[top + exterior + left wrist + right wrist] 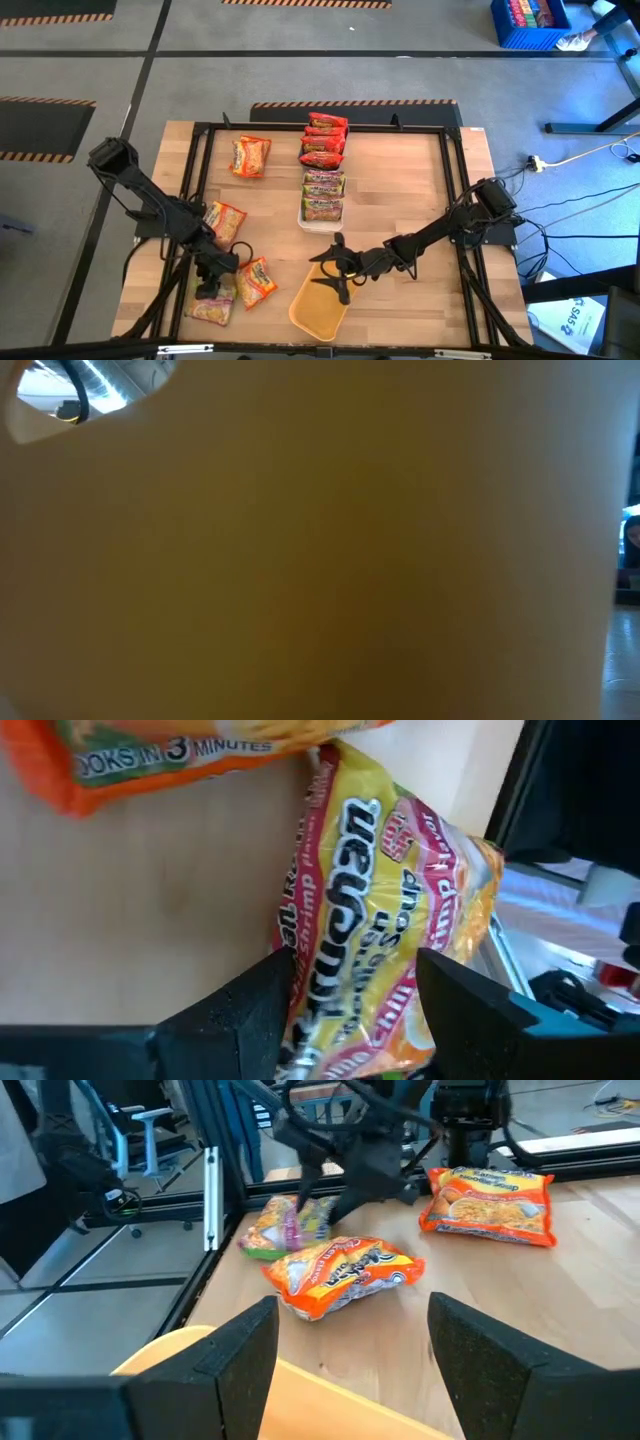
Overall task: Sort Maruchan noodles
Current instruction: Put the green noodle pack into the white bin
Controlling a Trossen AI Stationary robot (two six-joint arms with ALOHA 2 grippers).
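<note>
Wooden table (400, 190) carries everything, ringed by a black frame. From the table's centre: white tray (322, 218) at twelve o'clock, holding a neat column of red packets (325, 140) above green-and-red packets (324, 195), presumably already sorted by kind. Orange-yellow tray (318, 310) at six o'clock, empty, probably meant for the orange packets scattered loose at the left.

Loose orange packets: one at ten o'clock (250, 156), one at nine (224, 220), one at seven to eight (256, 281), plus a yellow shrimp packet (212, 305) at eight, near the table's corner.

Right gripper (335, 277) hovers high over the far end of the orange-yellow tray, fingers apart and holding nothing. Left gripper (212, 290) sits down over the yellow shrimp packet, fingers apart and straddling it, not yet clamped as far as can be judged.

Overhead view gives the layout but hides the grip. Left wrist view supplies it: both dark fingers (250, 1015) flank the yellow shrimp packet (385, 910). Right wrist view shows the packets lying flat on the wood, the nearest orange one (345, 1275) crumpled. Low view blocked almost wholly by the tray wall (320, 560).
</note>
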